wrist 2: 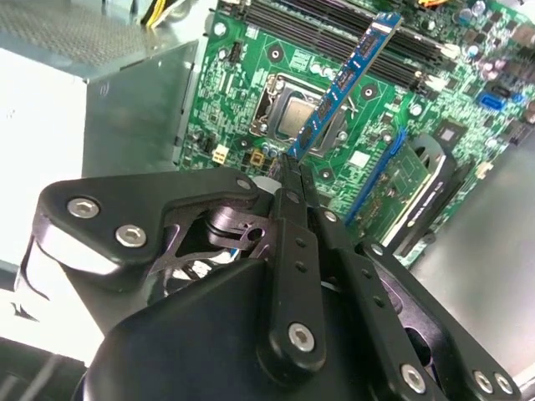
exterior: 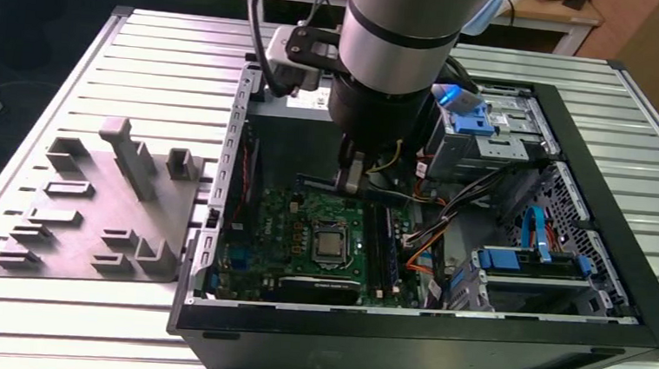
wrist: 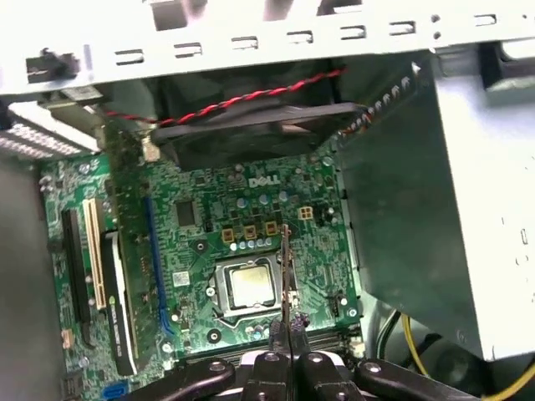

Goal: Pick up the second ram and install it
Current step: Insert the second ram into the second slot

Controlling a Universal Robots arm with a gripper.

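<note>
— How will the ram (wrist 2: 343, 83) handle?
— Light, stiff and thin, but fragile, I'd judge: best held clear of the contact edge. My tool (wrist 2: 288, 164) is closed near the middle of its length, pinching its flat faces.
— Where is it, and pointing where?
— In the air over the board (wrist 2: 242, 75), above the CPU (wrist: 251, 284), not seated. Its long axis runs across the tool, an end sticking out on each side
</note>
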